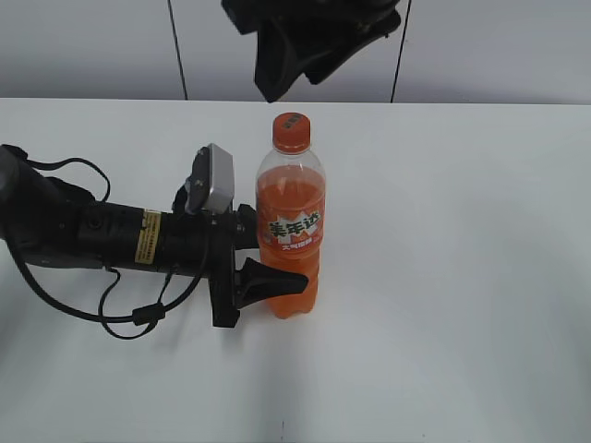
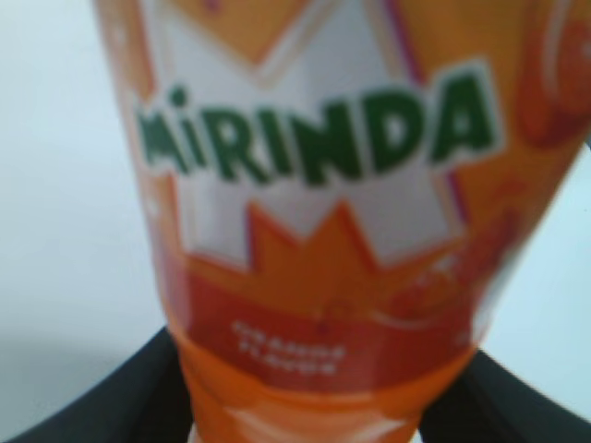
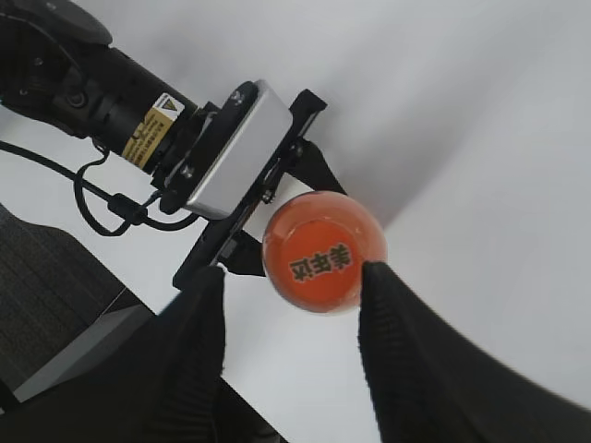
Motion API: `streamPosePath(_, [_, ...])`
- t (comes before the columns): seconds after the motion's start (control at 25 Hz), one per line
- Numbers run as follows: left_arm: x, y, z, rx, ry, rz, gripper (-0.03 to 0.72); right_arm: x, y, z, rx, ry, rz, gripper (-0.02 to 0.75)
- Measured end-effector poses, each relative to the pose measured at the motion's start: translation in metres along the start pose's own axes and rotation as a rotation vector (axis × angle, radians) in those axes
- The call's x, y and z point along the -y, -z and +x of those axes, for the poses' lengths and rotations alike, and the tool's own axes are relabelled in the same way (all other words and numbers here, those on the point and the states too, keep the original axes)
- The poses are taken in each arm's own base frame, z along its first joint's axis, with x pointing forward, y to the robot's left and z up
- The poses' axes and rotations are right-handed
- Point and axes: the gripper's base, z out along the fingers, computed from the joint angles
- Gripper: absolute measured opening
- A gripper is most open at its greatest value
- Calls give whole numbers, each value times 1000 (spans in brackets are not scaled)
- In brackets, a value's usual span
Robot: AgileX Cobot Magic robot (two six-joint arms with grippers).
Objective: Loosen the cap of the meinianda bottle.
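The meinianda bottle (image 1: pixel 290 198) stands upright on the white table, filled with orange drink, its orange cap (image 1: pixel 292 132) on top. My left gripper (image 1: pixel 273 251) is shut on the bottle's lower body from the left. In the left wrist view the label (image 2: pixel 314 175) fills the frame between the dark fingers (image 2: pixel 305 411). My right gripper (image 1: pixel 295 81) hangs open above the cap, apart from it. In the right wrist view the cap (image 3: pixel 323 251) lies just beyond the two open fingers (image 3: pixel 291 288).
The white table (image 1: pixel 462 277) stretches right and in front of the bottle. The left arm with its silver wrist camera (image 1: pixel 218 180) lies across the table's left side, cables looping beside it. The table's edge and dark floor (image 3: pixel 55 305) show in the right wrist view.
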Motion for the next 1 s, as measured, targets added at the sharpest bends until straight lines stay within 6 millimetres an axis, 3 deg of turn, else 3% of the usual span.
streamPosePath(1.0, [0, 0, 0, 0, 0, 0, 412, 6, -34, -3, -76, -5, 51, 356])
